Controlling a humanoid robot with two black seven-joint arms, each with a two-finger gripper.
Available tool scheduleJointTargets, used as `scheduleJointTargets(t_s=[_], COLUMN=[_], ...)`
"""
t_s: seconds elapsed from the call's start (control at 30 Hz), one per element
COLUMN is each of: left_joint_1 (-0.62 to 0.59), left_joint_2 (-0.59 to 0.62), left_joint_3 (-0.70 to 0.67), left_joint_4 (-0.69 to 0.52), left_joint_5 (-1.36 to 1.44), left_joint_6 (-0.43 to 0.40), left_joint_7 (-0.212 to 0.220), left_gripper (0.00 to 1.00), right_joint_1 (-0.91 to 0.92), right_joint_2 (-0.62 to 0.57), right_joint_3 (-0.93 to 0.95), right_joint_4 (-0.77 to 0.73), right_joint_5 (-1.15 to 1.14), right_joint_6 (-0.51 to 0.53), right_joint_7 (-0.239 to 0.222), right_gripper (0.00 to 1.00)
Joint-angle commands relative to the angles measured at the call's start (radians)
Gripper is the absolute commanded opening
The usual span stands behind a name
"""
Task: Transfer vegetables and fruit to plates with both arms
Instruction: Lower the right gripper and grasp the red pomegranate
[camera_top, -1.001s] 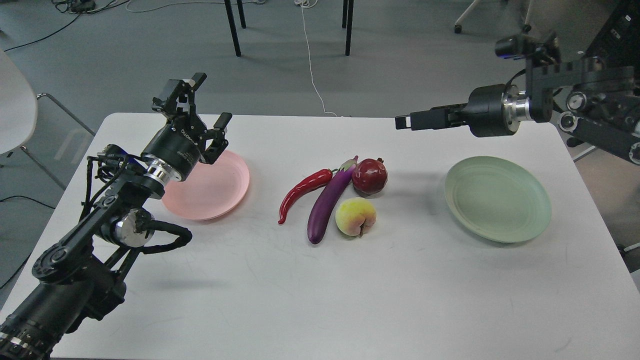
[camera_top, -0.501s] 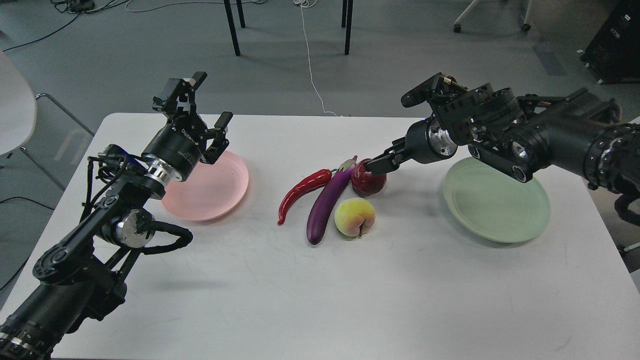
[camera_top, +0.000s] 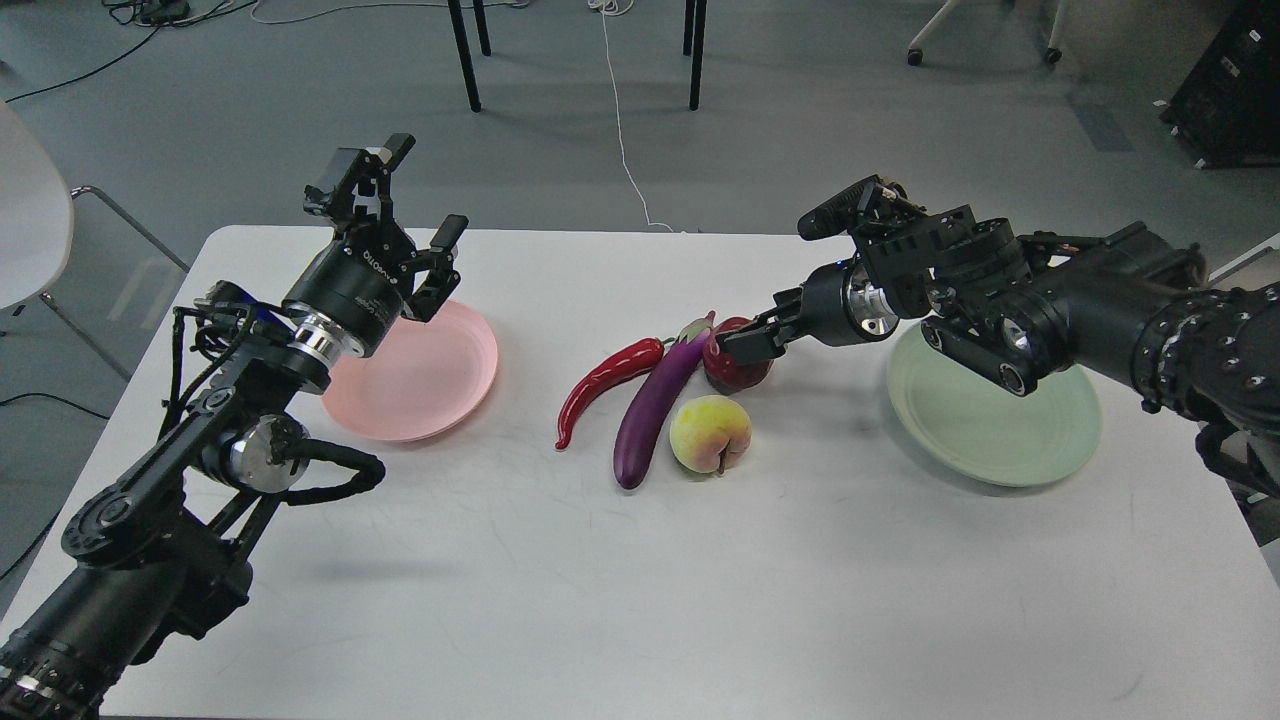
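Mid-frame on the bench, the right gripper (camera_top: 738, 345) reaches onto the pomegranate (camera_top: 740, 372), jaws seemingly around it, grip unclear. Left gripper (camera_top: 405, 215) waits, jaws spread, above the pink plate (camera_top: 440, 385).

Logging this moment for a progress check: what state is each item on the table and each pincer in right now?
Long glossy red chili pepper: lying on the white table, unplated.
Slim purple eggplant: lying beside the chili, unplated.
Round dark-red pomegranate: on table, right pincer at it; grip unclear.
Yellow-green peach: on table, untouched.
Round pink plate: empty.
Round pale green plate: empty.
Left pincer: open, raised over the pink plate.
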Motion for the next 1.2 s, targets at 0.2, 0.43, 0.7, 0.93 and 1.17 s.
scheduleJointTargets(t_s=[0.2,0.43,0.7,0.93,1.17], left_joint_1=[0.002,0.003,0.006,0.011,0.012], left_joint_2=[0.029,0.037,0.038,0.045,0.045], left_joint_3=[-0.001,-0.001,-0.001,-0.002,-0.007], left_joint_4=[-0.022,-0.034,-0.042,-0.042,-0.042], left_joint_5=[-0.003,-0.006,-0.008,-0.008,-0.008], left_joint_6=[-0.001,-0.001,-0.001,-0.001,-0.003], left_joint_7=[-0.001,-0.001,-0.001,-0.001,-0.002], left_gripper=[0.98,0.98,0.98,0.98,0.98], right_joint_1=[-0.056,-0.075,-0.107,-0.122,-0.124], right_joint_2=[0.061,0.084,0.104,0.104,0.104], right_joint_3=[-0.002,-0.004,-0.011,-0.067,-0.068], right_joint_4=[-0.081,-0.115,-0.173,-0.188,-0.188], right_joint_5=[0.0,0.0,0.0,0.0,0.001], right_joint_6=[-0.002,-0.002,-0.037,-0.039,-0.043], right_joint_7=[0.0,0.0,0.0,0.0,0.0], right_gripper=[0.99,0.99,0.96,0.89,0.42])
